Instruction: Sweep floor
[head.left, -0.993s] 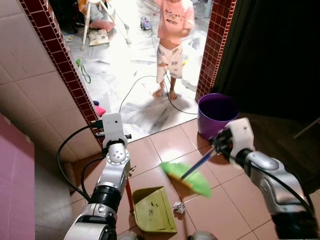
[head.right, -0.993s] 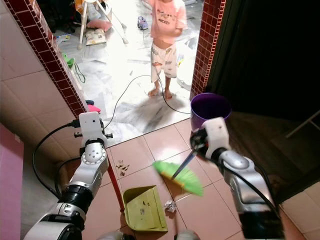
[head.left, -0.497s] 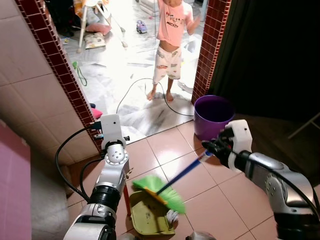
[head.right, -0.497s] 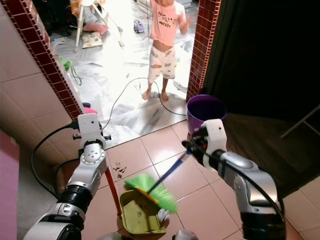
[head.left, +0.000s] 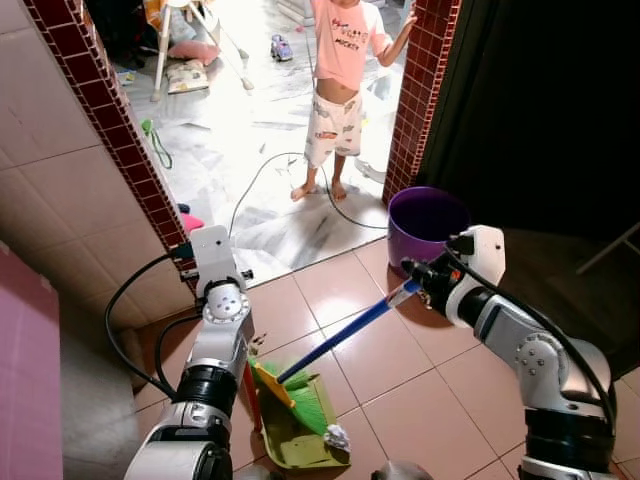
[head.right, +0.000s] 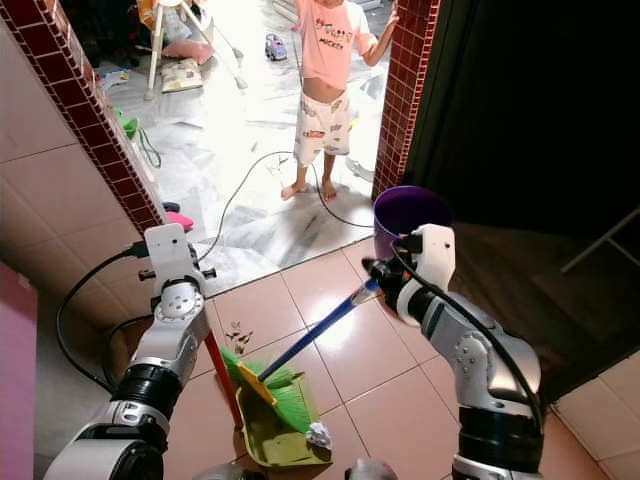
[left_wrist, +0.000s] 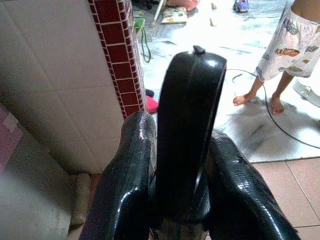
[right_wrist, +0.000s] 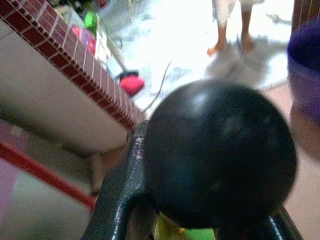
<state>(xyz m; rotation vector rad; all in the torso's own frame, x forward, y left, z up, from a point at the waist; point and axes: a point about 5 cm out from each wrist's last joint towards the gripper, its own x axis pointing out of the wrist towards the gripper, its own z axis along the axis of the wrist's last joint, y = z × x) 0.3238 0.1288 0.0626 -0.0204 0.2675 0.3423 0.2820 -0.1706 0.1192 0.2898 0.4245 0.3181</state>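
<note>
A broom with green bristles (head.left: 303, 403) and a blue handle (head.left: 340, 338) slants down to the left. Its bristles rest in the yellow-green dustpan (head.left: 300, 440) on the terracotta tiles. My right gripper (head.left: 425, 281) is shut on the top of the handle, whose black end knob (right_wrist: 217, 150) bulges between the fingers. The dustpan's red stick (head.left: 251, 388) rises beside my left arm (head.left: 215, 300). My left gripper (left_wrist: 182, 131) is shut on the stick's black grip (left_wrist: 187, 115). A crumpled white paper ball (head.left: 337, 437) lies at the dustpan's right lip.
A purple bucket (head.left: 428, 224) stands by the right brick pillar (head.left: 420, 90). A person (head.left: 340, 80) stands barefoot in the doorway, one hand on that pillar, and a cable (head.left: 265, 180) runs across the marble floor. Small crumbs (head.right: 238, 328) lie near the left tiled wall (head.left: 70, 200).
The right gripper swung the broom left, carrying the bristles from mid-floor into the dustpan. The paper ball shifted from the tiles to the dustpan's lip. The person reached for the pillar.
</note>
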